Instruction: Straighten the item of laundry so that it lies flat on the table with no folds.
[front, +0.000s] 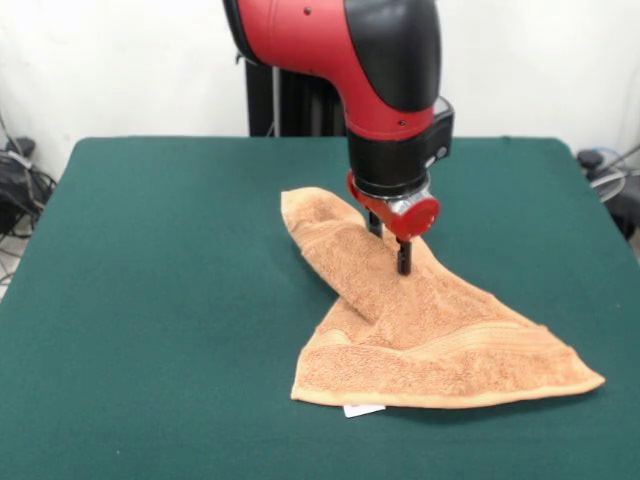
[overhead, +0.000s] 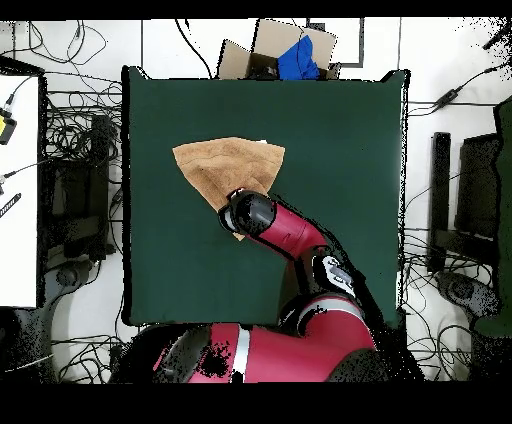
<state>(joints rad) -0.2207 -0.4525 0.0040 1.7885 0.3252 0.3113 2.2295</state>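
Green table (front: 150, 300) gives you wide bare margins around one towel (front: 420, 335), folded near its middle. Your single gripper (front: 390, 245) presses the towel's fold, jaws wide open, not pinching cloth.

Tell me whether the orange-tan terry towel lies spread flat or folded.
Folded. The orange-tan terry towel forms a rough triangle on the green felt table, a raised fold running diagonally from its far corner, under the pincer.
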